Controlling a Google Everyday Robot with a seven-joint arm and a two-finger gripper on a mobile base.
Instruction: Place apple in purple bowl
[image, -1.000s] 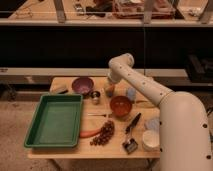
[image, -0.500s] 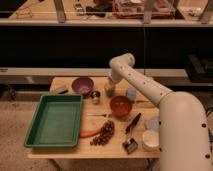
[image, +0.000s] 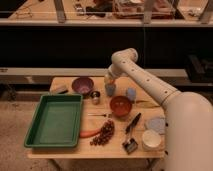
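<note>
The purple bowl (image: 82, 85) stands at the back left of the wooden table (image: 65, 151). My arm reaches in from the right and bends down to the gripper (image: 108, 80), which hangs just right of the purple bowl and above a blue cup (image: 110, 90). A small yellow-orange round thing, the apple (image: 107, 77), shows at the gripper's tip, held above the table. The gripper's body hides most of it.
A small metal cup (image: 95, 96) and an orange-brown bowl (image: 121, 106) stand near the middle. A green tray (image: 55, 120) fills the left. A carrot (image: 90, 133), a dark grape bunch (image: 104, 132), a second blue cup (image: 131, 93) and a white bowl (image: 151, 140) lie around.
The arm and gripper have risen a little. They stay beside the purple bowl with the apple.
</note>
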